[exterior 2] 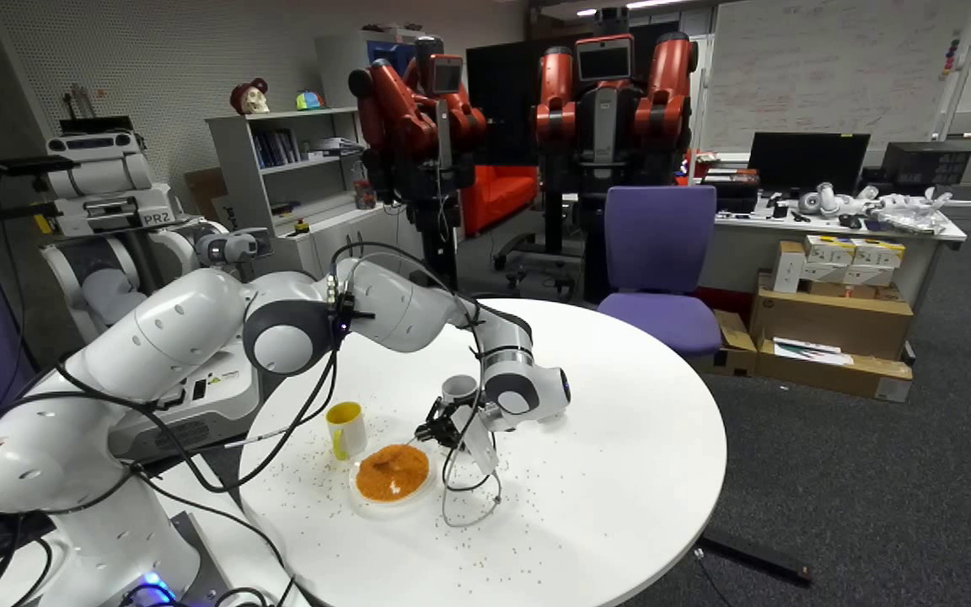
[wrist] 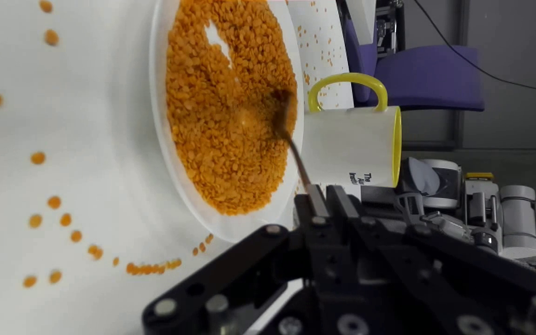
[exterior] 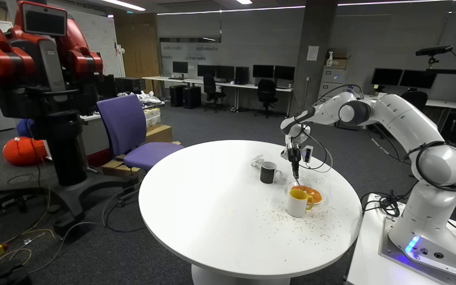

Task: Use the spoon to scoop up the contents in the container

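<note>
A shallow white container (wrist: 240, 225) fills much of the wrist view, its contents (wrist: 231, 181) a bed of small orange grains with a bare white patch. The contents (exterior: 311, 193) (exterior 2: 393, 472) also show in both exterior views. At an angle, the spoon (wrist: 298, 160) lies with its dark, blurred bowl among the grains near the mug side, its thin handle rising to one fingertip. My gripper (wrist: 323, 188) is just outside the rim, its fingers nearly together with a narrow gap. The handle disappears at one finger; whether it is pinched cannot be seen.
A white mug with yellow inside and handle (wrist: 349, 144) stands close beside the container. Behind it on the table are a grey mug (exterior: 267, 173) and a clear crumpled item (exterior: 257, 161). Loose grains (wrist: 147, 269) are scattered over the tabletop.
</note>
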Action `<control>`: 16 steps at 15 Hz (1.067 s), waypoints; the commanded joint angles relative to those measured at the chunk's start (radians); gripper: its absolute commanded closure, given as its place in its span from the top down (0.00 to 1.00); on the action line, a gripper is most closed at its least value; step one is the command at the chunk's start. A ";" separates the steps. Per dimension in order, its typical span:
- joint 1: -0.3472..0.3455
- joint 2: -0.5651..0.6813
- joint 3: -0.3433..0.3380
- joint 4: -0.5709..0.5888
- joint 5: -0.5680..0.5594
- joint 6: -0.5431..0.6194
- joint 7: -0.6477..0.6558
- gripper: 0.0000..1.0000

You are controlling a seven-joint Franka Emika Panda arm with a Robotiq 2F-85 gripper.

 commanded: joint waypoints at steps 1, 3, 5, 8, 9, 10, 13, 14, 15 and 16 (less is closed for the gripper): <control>-0.006 -0.005 0.006 0.006 -0.014 -0.043 -0.015 0.00; -0.006 -0.004 0.006 0.008 -0.015 -0.043 -0.016 0.00; -0.004 -0.006 0.004 0.005 -0.019 -0.038 -0.016 0.00; 0.017 -0.028 -0.019 -0.010 -0.070 0.000 -0.012 0.00; 0.026 -0.045 -0.027 -0.022 -0.102 0.020 -0.015 0.00; 0.034 -0.064 -0.035 -0.037 -0.131 0.047 -0.015 0.00; 0.050 -0.148 -0.042 -0.099 -0.194 0.159 -0.030 0.00; 0.050 -0.178 -0.037 -0.121 -0.195 0.192 -0.037 0.00; 0.050 -0.208 -0.030 -0.144 -0.189 0.222 -0.044 0.00; 0.050 -0.242 -0.024 -0.171 -0.177 0.249 -0.050 0.00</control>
